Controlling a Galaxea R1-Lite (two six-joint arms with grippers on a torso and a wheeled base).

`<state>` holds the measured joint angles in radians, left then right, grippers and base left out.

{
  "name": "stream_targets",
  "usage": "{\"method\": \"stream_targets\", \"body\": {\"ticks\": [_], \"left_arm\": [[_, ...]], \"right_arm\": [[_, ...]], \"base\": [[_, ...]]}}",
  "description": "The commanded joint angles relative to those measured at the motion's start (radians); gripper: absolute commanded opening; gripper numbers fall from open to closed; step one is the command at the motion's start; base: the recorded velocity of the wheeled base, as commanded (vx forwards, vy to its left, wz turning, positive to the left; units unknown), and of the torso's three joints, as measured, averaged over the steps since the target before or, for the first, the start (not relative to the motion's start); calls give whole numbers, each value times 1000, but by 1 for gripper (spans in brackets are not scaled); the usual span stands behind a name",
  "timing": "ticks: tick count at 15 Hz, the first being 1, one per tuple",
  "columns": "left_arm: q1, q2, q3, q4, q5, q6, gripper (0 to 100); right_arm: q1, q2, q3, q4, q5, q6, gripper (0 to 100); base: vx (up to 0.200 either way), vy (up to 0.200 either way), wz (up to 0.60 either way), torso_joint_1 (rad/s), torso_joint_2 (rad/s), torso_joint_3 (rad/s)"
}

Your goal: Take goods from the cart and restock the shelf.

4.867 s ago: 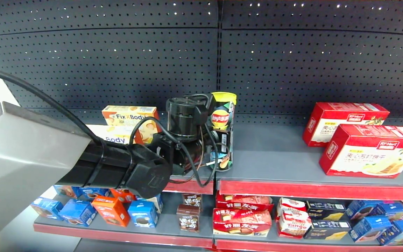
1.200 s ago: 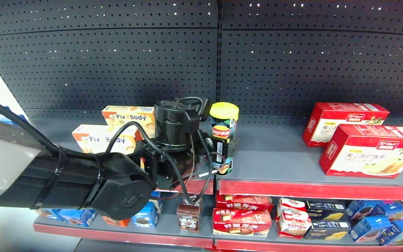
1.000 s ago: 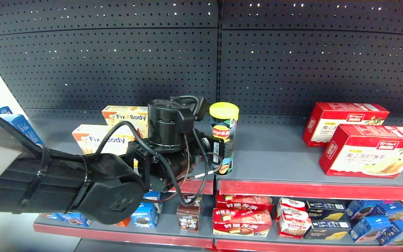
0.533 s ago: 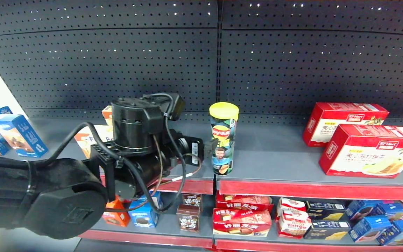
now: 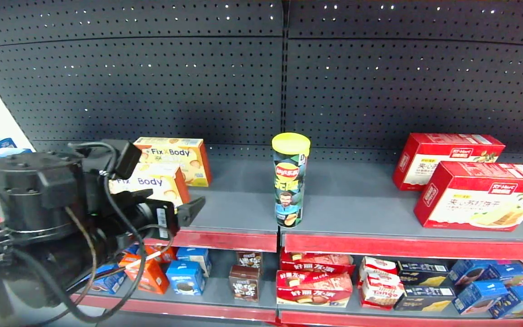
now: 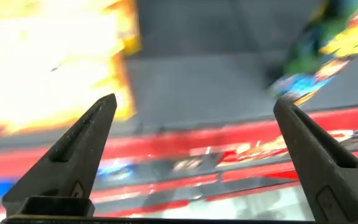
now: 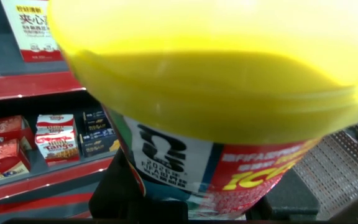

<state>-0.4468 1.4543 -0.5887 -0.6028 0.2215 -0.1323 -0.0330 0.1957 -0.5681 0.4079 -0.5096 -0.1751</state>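
A chips can (image 5: 290, 179) with a yellow lid stands upright near the front edge of the upper shelf (image 5: 357, 204). My left gripper (image 5: 188, 210) hangs well to its left, off the shelf front. It is open, and the left wrist view shows nothing between its spread fingers (image 6: 82, 146), with the can (image 6: 325, 53) far off to one side. In the right wrist view a second chips can (image 7: 210, 81) with a yellow lid looms very close, held up in front of the shelves. My right gripper (image 7: 166, 202) is shut on its lower part, mostly hidden by the can.
Two orange biscuit boxes (image 5: 170, 161) lie left of the standing can, two red boxes (image 5: 470, 181) to its right. The lower shelf (image 5: 243, 299) holds several small boxes. A perforated back panel closes the shelf. Cart mesh (image 7: 334, 168) shows below the held can.
My left gripper let go of the can on the shelf and drew back leftwards, open. The can stays upright where it was set.
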Motion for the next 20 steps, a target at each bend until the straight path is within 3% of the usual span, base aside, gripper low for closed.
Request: {"method": "stream_targets", "body": {"ticks": [1,4,5,8,14,17,20], "left_arm": [[119,-173,115,1,-2,40,100],[209,-255,168,0,1,79,100],[281,-278,182,0,-2,94,100],[359,-324,210,-2,-13,96,100],[424,-393,305,0,-30,117,100],[465,-394,313,0,-63,119,100],[496,-405,319,1,-91,158,100]], "right_arm": [[22,54,-4,-29,0,2,0],[50,123,-9,-115,0,5,0],[94,191,-26,-170,0,22,0],[197,335,-101,-231,0,72,0],[487,518,-259,-233,0,106,0],[559,597,-285,-247,0,108,0],[679,584,-271,-235,-3,108,0]], "base": [[0,0,0,0,0,0],[0,0,0,0,0,0],[0,0,0,0,0,0],[0,0,0,0,0,0],[0,0,0,0,0,0],[0,0,0,0,0,0],[0,0,0,0,0,0]]}}
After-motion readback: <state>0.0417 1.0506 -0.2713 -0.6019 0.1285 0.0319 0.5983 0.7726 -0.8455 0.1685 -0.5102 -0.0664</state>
